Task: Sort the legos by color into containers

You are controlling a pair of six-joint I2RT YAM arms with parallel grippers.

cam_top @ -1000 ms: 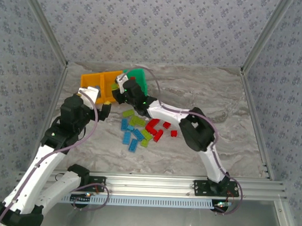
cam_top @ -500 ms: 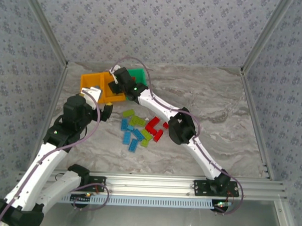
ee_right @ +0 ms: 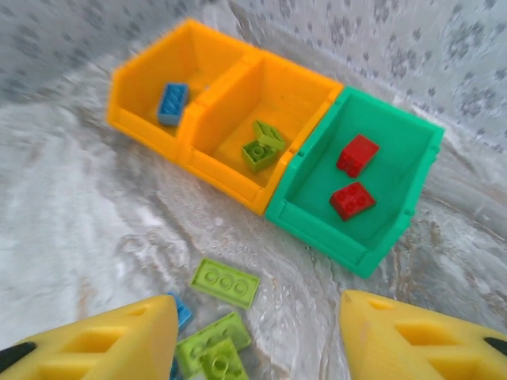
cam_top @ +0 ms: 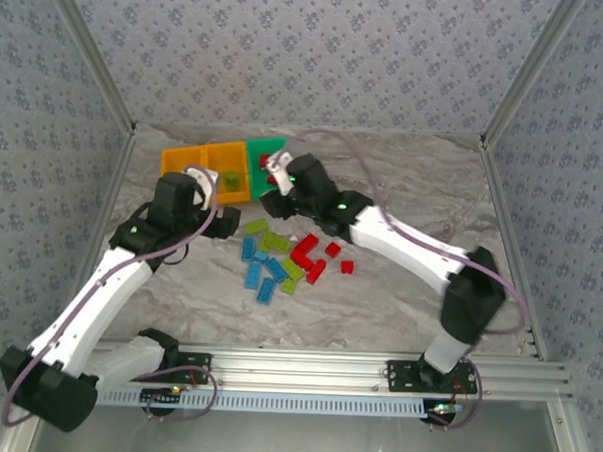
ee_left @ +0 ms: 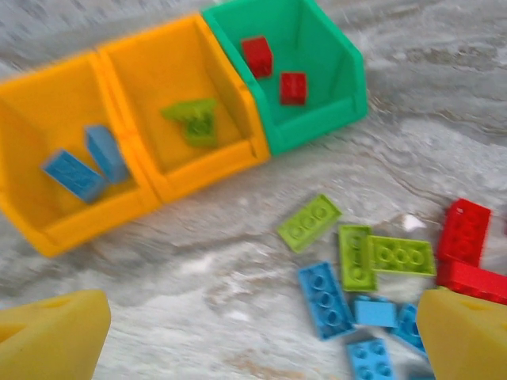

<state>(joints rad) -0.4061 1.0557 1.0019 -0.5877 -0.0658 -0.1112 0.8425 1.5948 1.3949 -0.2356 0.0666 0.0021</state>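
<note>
Top external view: left tool [cam_top: 225, 224] and right tool [cam_top: 273, 197], both spread and empty, crowd the bins [cam_top: 175, 152].
A clash between them could scatter the loose bricks [cam_top: 280, 260].

Bins [ee_right: 224, 179]: two orange, one green.
Bricks [ee_left: 325, 299]: blue, lime green, red.
Table [cam_top: 413, 191]: grey marble swirl.
Walls [cam_top: 309, 56]: grey-blue flower print.
Arms [cam_top: 401, 240]: white, black joints.

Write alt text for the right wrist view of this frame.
Three joined bins sit on a marbled table: the left orange one holds a blue brick, the middle orange one lime bricks, the green one two red bricks. Loose lime bricks lie in front of them, near the open right end effector's yellow fingers.
</note>
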